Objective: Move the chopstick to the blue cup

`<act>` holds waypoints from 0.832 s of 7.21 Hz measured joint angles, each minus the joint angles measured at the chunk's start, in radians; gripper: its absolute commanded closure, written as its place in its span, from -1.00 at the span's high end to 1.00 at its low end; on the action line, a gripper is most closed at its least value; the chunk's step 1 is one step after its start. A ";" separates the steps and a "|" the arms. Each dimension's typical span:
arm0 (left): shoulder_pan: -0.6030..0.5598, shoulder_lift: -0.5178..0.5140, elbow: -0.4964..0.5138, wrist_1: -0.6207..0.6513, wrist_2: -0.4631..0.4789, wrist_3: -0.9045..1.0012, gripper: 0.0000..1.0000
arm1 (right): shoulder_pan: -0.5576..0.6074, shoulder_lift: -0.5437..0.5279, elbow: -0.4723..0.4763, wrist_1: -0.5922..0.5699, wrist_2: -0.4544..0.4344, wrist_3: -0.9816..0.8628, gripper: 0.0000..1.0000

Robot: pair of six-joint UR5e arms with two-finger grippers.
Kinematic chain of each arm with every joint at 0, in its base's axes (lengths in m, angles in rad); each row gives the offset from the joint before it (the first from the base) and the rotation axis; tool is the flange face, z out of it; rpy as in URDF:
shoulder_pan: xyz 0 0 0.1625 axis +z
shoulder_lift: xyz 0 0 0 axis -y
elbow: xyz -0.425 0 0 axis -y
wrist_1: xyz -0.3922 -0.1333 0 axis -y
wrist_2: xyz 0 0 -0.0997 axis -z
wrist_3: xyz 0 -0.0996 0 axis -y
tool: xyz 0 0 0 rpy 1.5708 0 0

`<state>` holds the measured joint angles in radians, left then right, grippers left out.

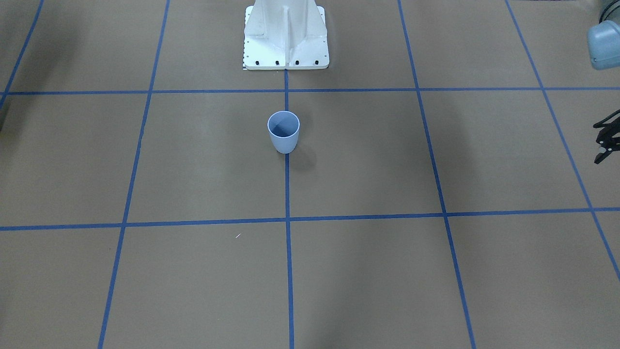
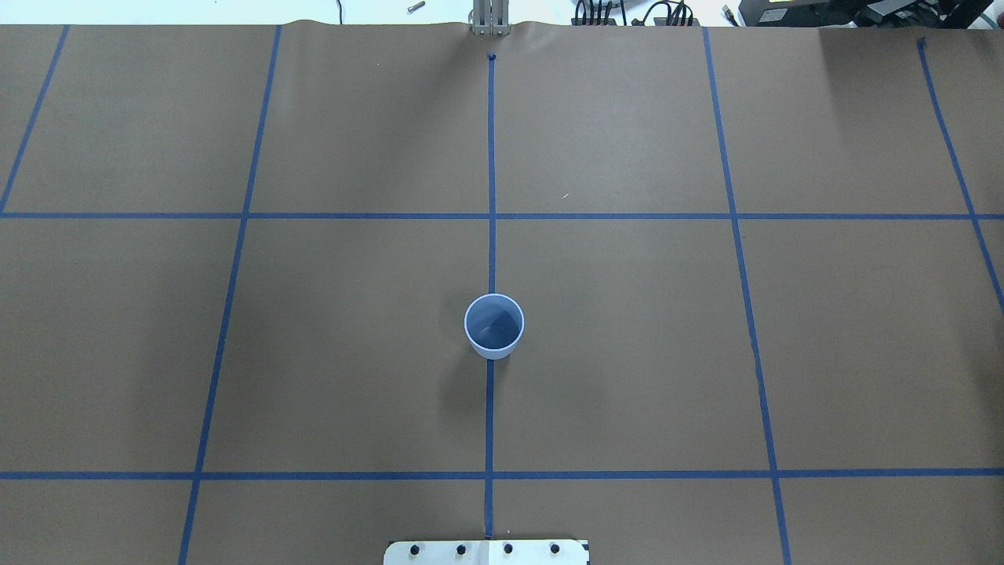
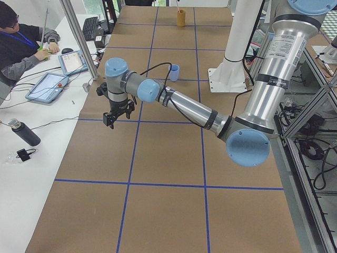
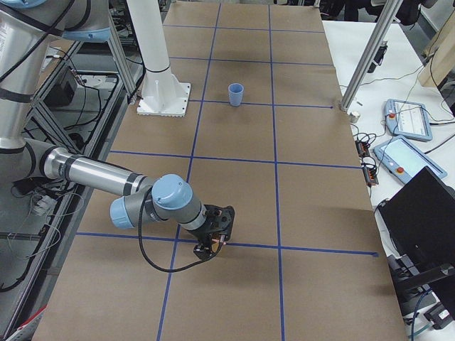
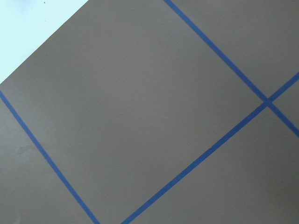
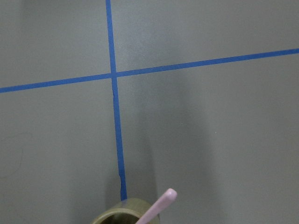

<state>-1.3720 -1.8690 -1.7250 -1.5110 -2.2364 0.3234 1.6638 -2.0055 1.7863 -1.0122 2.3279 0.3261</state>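
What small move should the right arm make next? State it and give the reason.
Probably ease the right tool down toward the pink chopstick, which leans in the tan cup at the wrist view's bottom edge, its tip free; the blue cup stands empty.

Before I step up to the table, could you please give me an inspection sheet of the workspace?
Surface: brown-papered table with a blue tape grid.
Job's things: blue cup upright and empty on the centre line; pink chopstick standing in a tan cup at the robot's right end.
Clutter: one tiny pale speck on the paper.
End effectors: left end effector hovers over the table, apparently open and empty; right end effector is close to the tan cup, and it is open.
Cables: black cable looping under the right wrist.
Surroundings: operator seated at the side bench with tablets and a dark bottle.
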 measured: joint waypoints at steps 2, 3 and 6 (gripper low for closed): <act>-0.002 0.002 0.000 0.000 -0.001 0.003 0.97 | -0.002 0.024 -0.013 0.001 0.010 0.047 0.61; -0.002 0.003 0.000 0.000 -0.001 0.003 0.97 | -0.004 0.033 -0.020 0.000 0.011 0.055 0.42; -0.001 0.006 -0.002 -0.001 -0.001 0.003 0.97 | -0.014 0.058 -0.036 -0.001 0.022 0.061 -0.25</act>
<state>-1.3730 -1.8626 -1.7270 -1.5124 -2.2379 0.3267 1.6495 -1.9480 1.7507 -1.0134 2.3502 0.3873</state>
